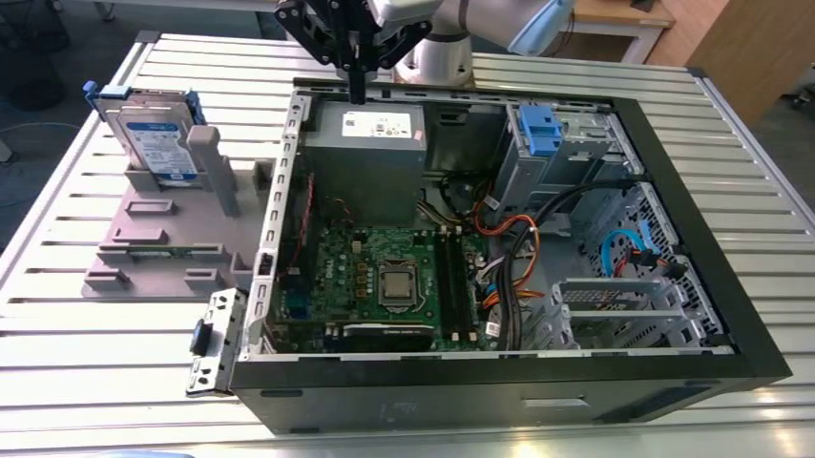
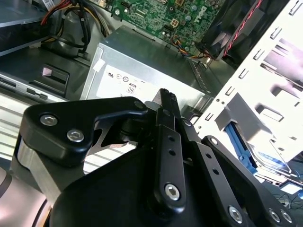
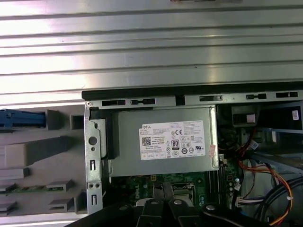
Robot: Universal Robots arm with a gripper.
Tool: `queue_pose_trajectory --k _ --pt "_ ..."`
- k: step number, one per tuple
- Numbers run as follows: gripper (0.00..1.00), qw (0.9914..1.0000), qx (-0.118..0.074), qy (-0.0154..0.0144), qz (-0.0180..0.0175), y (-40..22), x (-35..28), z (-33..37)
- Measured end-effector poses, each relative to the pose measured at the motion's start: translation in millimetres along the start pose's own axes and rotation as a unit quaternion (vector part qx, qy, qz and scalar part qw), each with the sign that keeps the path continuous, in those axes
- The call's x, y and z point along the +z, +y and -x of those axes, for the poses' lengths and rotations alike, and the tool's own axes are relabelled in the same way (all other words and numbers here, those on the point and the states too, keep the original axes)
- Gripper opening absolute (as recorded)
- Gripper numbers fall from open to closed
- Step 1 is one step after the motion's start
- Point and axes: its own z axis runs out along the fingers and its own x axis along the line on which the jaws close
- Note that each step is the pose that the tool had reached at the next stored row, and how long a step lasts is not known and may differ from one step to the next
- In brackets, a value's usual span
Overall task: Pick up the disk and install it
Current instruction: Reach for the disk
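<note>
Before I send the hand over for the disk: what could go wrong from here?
The hand hangs over the power supply, by the case wall; a low sideways move could clip that. The disk stands on edge in the grey holder; a skewed approach might tip it. Loose cables inside could snag it later.

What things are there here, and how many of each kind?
Disk, standing in the holder: 1
Grey holder: 1
Open computer case: 1
Grey metal box inside the case: 1
Blue clip inside the case: 1
Gripper, above the grey metal box: 1
Total: 6
</note>
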Motion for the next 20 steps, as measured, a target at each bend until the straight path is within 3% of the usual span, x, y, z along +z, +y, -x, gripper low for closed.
queue_pose_trajectory --k 20 --pt "0.11 1.00000 0.000 0.0000 0.0000 -0.5 -0.2 -6.6"
